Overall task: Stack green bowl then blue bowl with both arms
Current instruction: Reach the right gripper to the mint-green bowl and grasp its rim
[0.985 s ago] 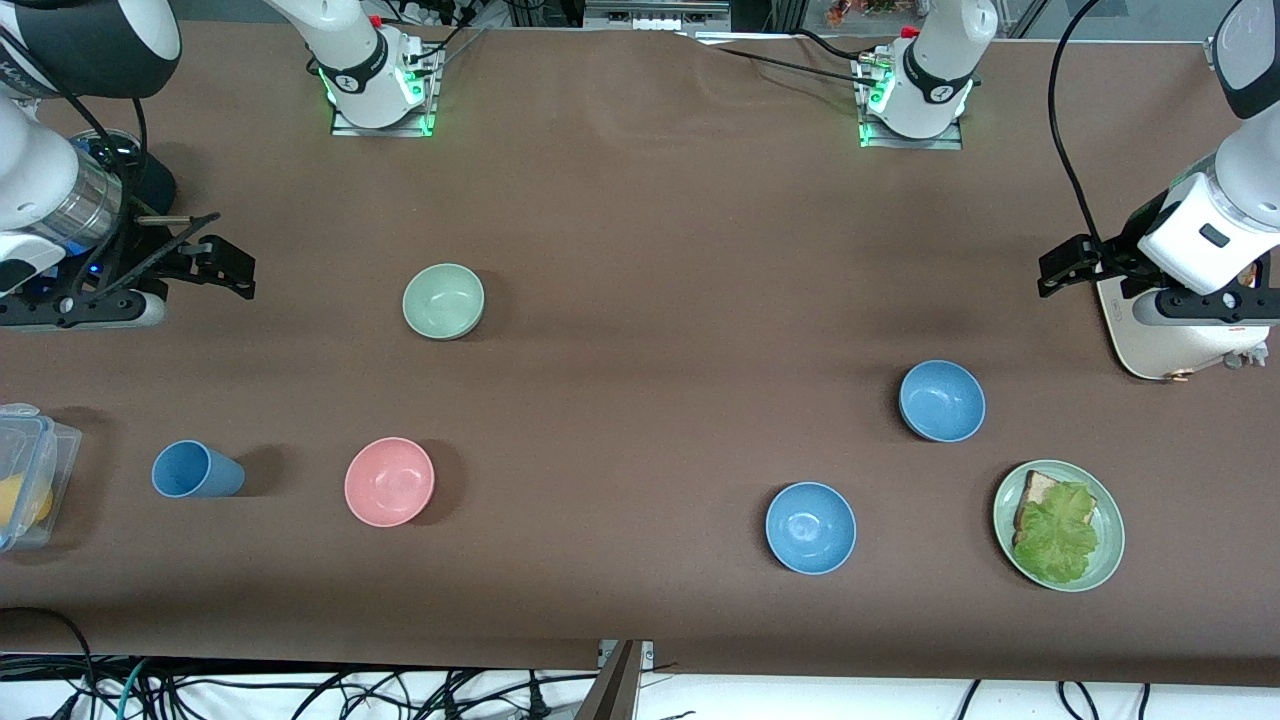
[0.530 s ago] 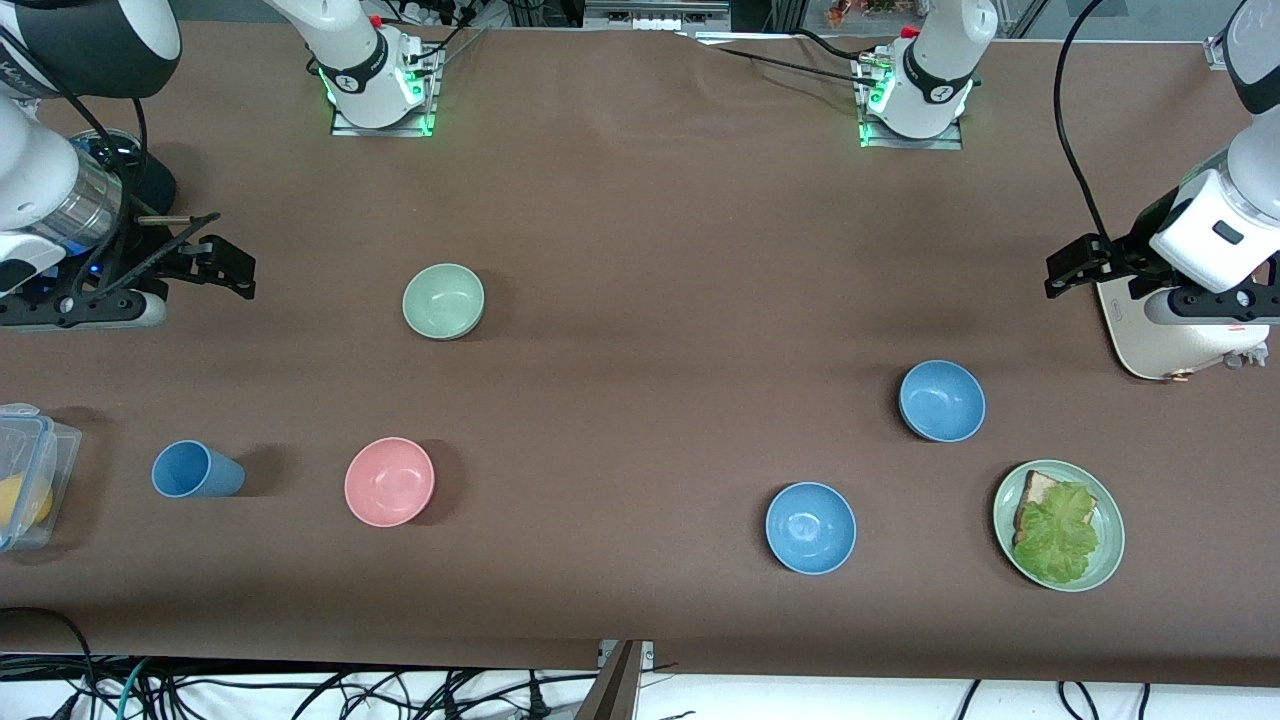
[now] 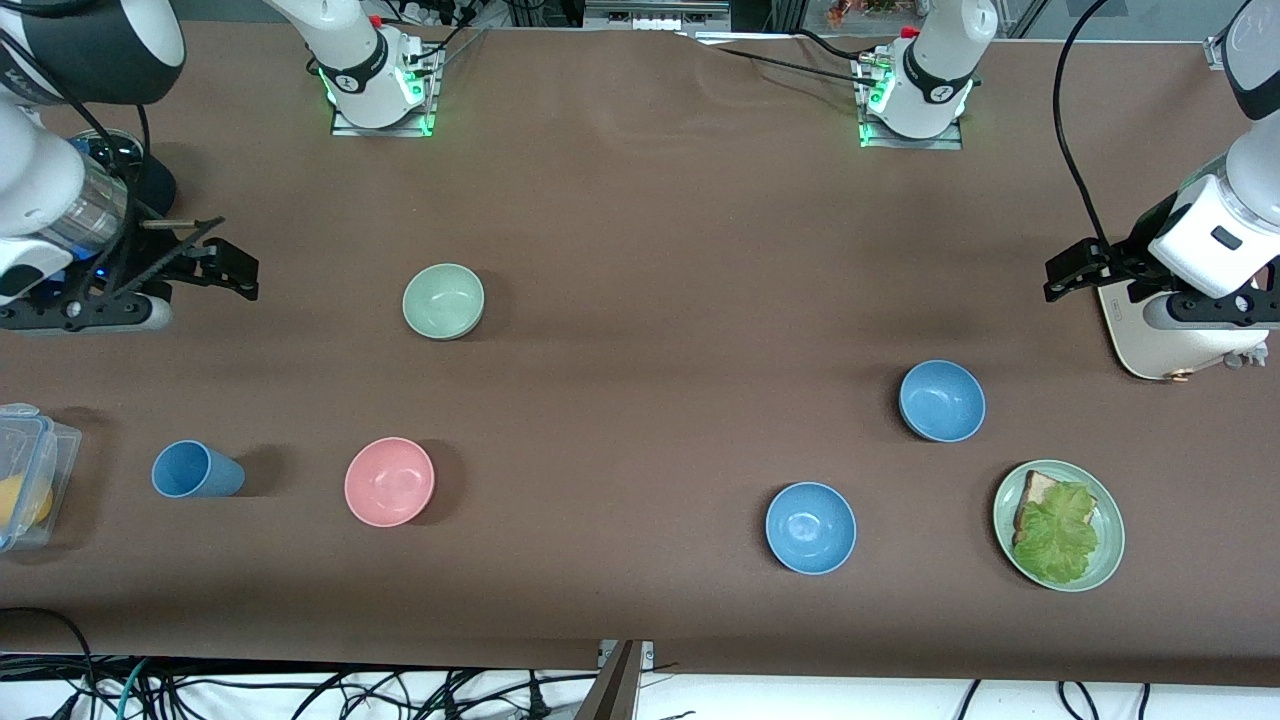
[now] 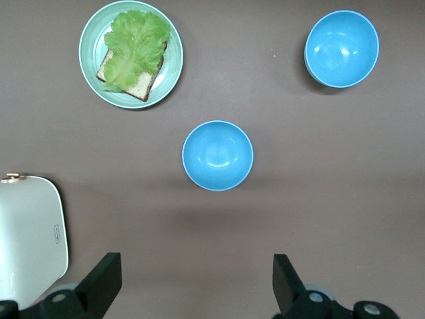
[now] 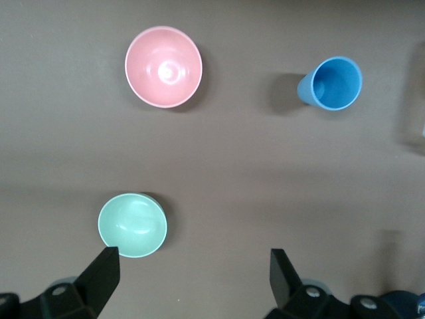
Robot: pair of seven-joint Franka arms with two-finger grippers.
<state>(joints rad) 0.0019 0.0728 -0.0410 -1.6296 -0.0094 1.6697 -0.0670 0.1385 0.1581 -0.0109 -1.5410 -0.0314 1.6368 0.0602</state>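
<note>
Green bowl and blue bowl both sit on the brown surface, well apart: the green bowl toward my right arm's end, the blue bowl toward my left arm's end. Both stand upright and hold nothing, each alone, not stacked. My left jaws hang released in the air at my left arm's end, over bare surface beside a white appliance, gripping nothing; the left wrist view shows both black fingers spread wide. My right jaws hover at my right arm's end, likewise released with nothing between them. A green plate with bread and lettuce lies nearer the front camera than the blue bowl, and a brighter sky-blue bowl sits beside that plate. A pink bowl lies nearer the front camera than the green bowl, with a blue cup beside it toward my right arm's end.
</note>
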